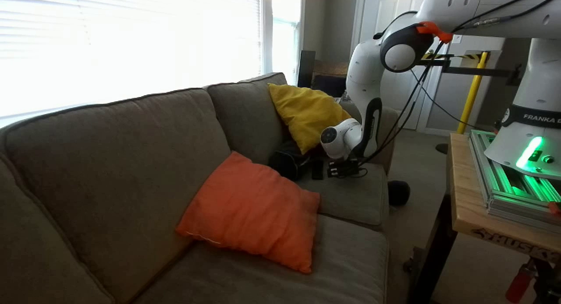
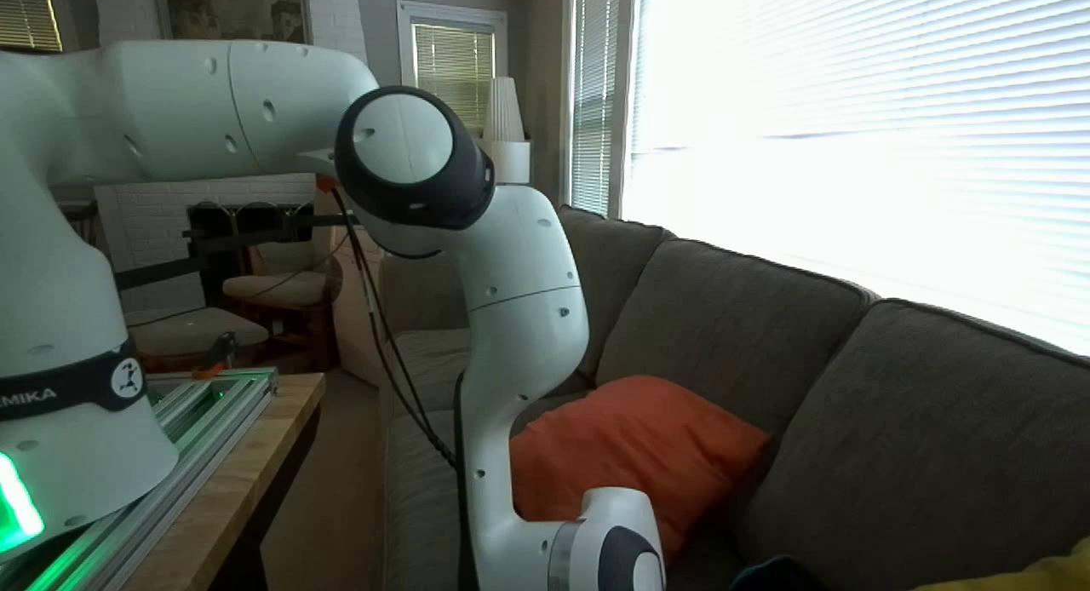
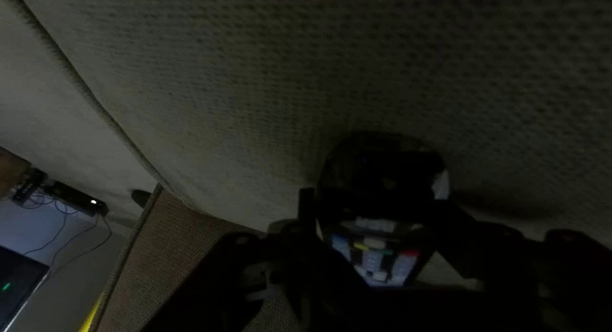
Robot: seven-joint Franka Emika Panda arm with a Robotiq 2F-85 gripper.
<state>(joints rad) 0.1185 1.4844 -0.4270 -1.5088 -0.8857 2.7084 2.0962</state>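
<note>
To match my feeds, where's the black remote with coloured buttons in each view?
Wrist view: remote, right of centre, straddled by the black claw.
An exterior view: between the fingers of the claw, hard to make out.
An exterior view: not visible; white arm cut off below.
Shared landmark: grey-brown fabric sofa.

Remote [image 3: 382, 255] on sofa seat [image 3: 229, 107], between fingers [image 3: 306, 203] of gripper [image 3: 377, 203]. In an exterior view: window [image 1: 131, 41] behind sofa [image 1: 353, 251], workbench [image 1: 464, 185] right of sofa, floor [image 1: 418, 161] between, arm base [image 1: 548, 137] on workbench. Near pillow [image 1: 254, 212] on seat, against backrest [image 1: 114, 172]; far pillow [image 1: 307, 111] farther along, also against backrest. Unclear bundle [image 1: 284, 160] between pillows, left of gripper. In an exterior view: lamp [image 2: 506, 118] past sofa's far end, chair [image 2: 277, 290] behind workbench.
</note>
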